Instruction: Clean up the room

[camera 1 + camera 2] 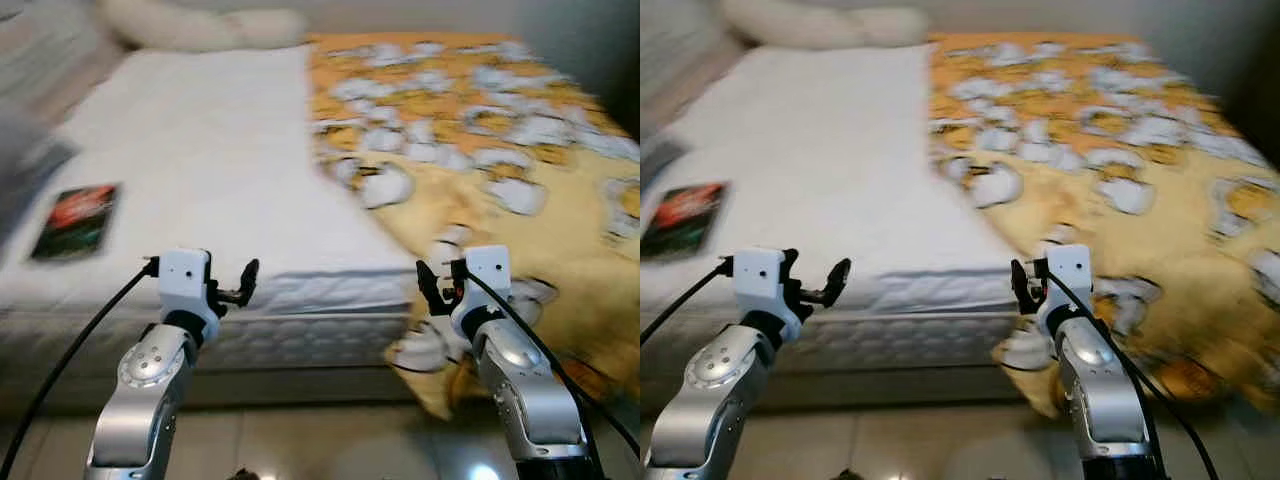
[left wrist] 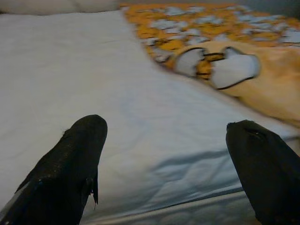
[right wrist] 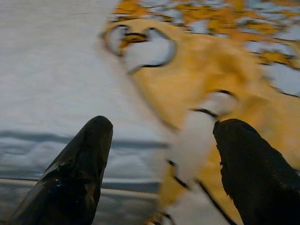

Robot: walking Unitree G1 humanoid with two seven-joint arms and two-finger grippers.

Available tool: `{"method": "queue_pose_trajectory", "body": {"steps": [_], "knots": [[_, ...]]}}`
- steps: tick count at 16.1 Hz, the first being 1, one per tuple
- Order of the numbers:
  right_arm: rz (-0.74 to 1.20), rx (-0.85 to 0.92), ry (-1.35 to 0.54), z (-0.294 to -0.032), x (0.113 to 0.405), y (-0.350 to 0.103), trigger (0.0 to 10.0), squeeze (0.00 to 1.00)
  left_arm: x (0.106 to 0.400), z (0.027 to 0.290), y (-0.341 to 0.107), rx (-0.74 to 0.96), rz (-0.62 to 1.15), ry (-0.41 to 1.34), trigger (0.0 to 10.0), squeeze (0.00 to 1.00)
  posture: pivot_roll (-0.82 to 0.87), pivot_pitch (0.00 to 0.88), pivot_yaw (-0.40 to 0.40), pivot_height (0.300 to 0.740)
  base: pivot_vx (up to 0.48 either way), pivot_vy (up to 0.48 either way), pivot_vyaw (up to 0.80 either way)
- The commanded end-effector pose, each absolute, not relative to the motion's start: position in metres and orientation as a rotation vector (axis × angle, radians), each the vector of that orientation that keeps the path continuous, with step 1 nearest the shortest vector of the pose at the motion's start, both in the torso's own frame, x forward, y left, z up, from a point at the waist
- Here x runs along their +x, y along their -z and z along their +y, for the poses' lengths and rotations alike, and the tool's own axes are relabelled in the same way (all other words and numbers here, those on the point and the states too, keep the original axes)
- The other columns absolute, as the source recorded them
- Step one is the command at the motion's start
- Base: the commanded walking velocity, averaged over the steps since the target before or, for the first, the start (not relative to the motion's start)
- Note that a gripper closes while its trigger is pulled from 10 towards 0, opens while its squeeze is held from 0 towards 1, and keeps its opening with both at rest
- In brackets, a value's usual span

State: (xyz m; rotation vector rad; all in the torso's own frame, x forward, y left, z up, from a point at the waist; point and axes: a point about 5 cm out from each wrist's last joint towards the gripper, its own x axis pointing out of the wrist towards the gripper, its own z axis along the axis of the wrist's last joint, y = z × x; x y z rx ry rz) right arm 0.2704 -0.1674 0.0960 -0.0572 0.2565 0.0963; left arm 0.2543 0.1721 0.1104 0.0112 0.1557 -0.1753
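White mattress [image 1: 210, 170]: bare, taking up the left half of the bed, its quilted front edge facing the robot.
Dark item [image 1: 78, 220]: a flat black packet or booklet with red and green print, lying on the mattress near its left edge; too blurred to read.
Pillow [image 1: 190, 25]: pale, lying across the head of the bed, far from the robot.
Left gripper [image 1: 243, 284]: held up in front of the mattress's front edge, well above it, touching nothing; in the left wrist view its two black fingers [image 2: 70, 164] stand wide apart with bare sheet between them.
Blanket [image 1: 480, 140]: orange-yellow with white cartoon shapes outlined in black, covering the right half of the bed and hanging over the front edge toward the floor.
Right gripper [image 1: 432, 285]: raised just before the hanging corner of the blanket, at the line where blanket meets mattress; its fingers [image 3: 79, 164] are spread, nothing between them.
Floor [image 1: 320, 440]: pale glossy tiles below the bed.
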Motion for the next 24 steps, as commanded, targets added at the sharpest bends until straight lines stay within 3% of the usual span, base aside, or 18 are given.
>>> {"method": "queue_pose_trajectory", "body": {"steps": [1,24], "knots": [[0.246,-0.066,-0.089,-0.1704,0.2725,-0.1004,10.0,0.0,0.2537,0.169,-0.1104,0.011,0.155,0.194,10.0,1.0,0.0,0.0,0.006,0.74,0.292,0.0,0.0],[0.249,-0.102,-0.102,-0.1681,0.2754,-0.101,10.0,0.0,0.2529,0.1707,-0.1095,0.018,0.164,0.193,10.0,1.0,0.0,0.0,0.008,0.74,0.345,0.0,0.0]]}}
